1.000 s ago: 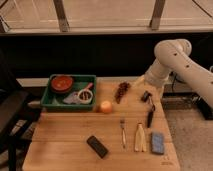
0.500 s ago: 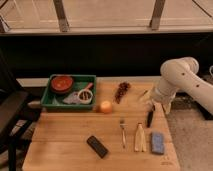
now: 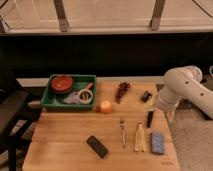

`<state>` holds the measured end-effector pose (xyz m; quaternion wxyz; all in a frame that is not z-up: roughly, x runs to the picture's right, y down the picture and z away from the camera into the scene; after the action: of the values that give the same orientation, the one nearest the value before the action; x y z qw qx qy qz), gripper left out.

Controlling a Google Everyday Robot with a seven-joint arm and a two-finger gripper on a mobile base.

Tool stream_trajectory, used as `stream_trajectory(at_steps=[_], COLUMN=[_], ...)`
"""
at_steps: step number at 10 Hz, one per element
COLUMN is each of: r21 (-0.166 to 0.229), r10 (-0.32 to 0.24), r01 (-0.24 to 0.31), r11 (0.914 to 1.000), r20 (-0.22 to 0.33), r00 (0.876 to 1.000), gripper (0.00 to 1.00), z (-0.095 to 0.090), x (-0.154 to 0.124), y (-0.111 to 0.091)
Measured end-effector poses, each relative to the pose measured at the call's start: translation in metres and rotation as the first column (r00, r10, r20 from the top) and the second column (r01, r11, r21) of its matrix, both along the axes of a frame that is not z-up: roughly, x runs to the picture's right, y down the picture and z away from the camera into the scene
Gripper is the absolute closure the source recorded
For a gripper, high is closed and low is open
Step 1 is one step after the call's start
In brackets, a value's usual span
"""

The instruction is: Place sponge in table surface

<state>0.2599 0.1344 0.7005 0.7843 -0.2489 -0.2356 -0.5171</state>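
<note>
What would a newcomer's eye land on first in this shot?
First, the big white robot arm looming at the right edge of the wooden table surface. Its gripper hangs low beside that edge, apart from the blue-grey sponge, which lies flat near the front right corner. Next comes the green tray at the back left, with a red bowl in it.

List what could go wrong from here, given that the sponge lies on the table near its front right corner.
1. The sponge lies close to the right edge of the table surface; a nudge could push it off.
2. The hand hangs at the table's right edge, close to the black tool; a sweep toward the sponge might knock it.
3. The pale banana-like item lies just beside the sponge, so a loose grasp could disturb it.
</note>
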Motion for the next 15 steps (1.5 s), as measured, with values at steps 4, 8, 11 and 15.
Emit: stream_trajectory(at_steps=[4,8,11,15], r21=[-0.014,-0.063,-0.073,-0.092], r10=[-0.085,-0.151,-0.094,0.006], r01=[0.086,0.151,0.092,-0.014], r11=[0.9962,0.9866,0.9931,0.9957], r20=[0.015,0.000,-0.028,-0.081], r00=[0.996,0.989,0.995,0.997], gripper=[0.20,0.20,0.20,0.20], z=[0.003,0.017,0.029,0.043], x=[-0.008,-0.008,0.010,0.029], y=[0.009,0.053,0.070,0.091])
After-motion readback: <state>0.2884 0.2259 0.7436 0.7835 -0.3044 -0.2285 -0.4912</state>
